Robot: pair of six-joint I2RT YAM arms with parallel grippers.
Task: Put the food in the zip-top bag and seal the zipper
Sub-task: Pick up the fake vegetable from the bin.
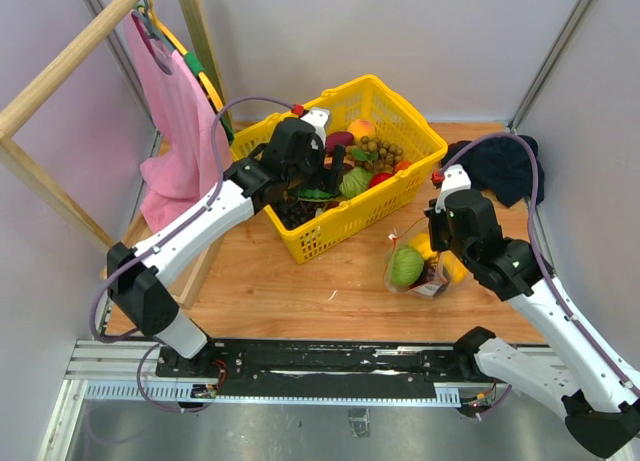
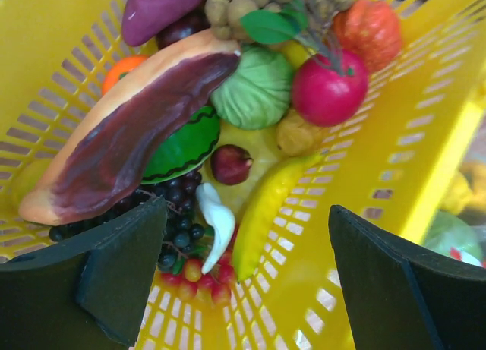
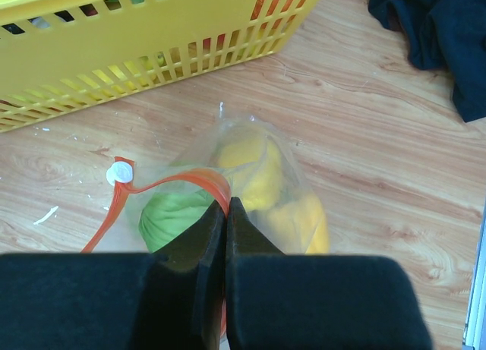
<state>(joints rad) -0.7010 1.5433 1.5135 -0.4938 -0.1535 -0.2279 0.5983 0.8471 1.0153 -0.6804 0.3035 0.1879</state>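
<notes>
My right gripper [image 3: 226,213] was clenched on the zipper [image 3: 178,184], with the green cabbage [image 3: 171,213] and yellow items [image 3: 258,171] inside the zip-top bag [image 3: 190,162]. My left gripper [image 2: 247,289] hung released, fingers spread, over the yellow basket [image 2: 425,122].

I read the basket [image 1: 395,106] as yellow lattice and the table [image 1: 300,281] as pale wood grain. The bag [image 3: 235,134] is clear, its zipper [image 3: 163,184] red-orange. I see 1 green cabbage [image 3: 171,213] and 2 yellow items [image 3: 258,168] through it. The green slice [image 2: 182,149] carries dark wavy stripes. I also see a pink cloth [image 1: 175,121] and a navy cloth [image 1: 505,166].
</notes>
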